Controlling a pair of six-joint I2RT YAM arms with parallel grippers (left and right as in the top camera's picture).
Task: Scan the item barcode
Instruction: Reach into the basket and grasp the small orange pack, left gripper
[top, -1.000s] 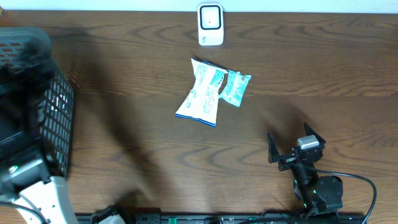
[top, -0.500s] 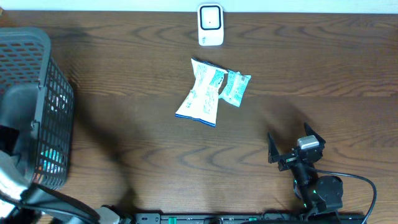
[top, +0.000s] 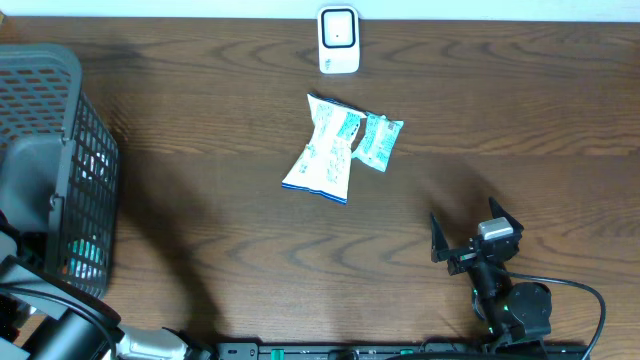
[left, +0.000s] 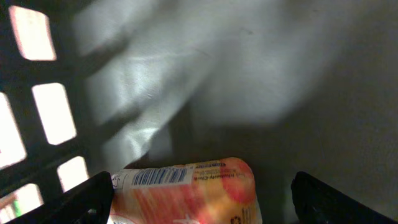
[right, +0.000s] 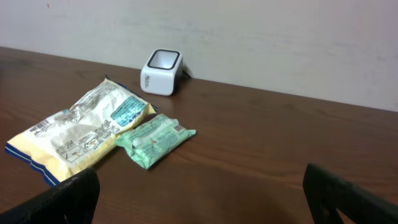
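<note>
Two views split the scene for me. The left wrist camera sees inside the basket (left: 249, 74). There an orange packet (left: 186, 193) lies between the left jaws with its barcode (left: 158, 177) facing up. It sits nearer one finger than the other, and the jaws stand apart, unclamped. The overhead shows the right jaws spread wide over the tabletop (top: 200, 150), gripping nothing. Well ahead of them, a white-and-blue snack bag (top: 322, 155) touches a green packet (top: 378, 140), and the white scanner (top: 338, 40) stands beyond both.
</note>
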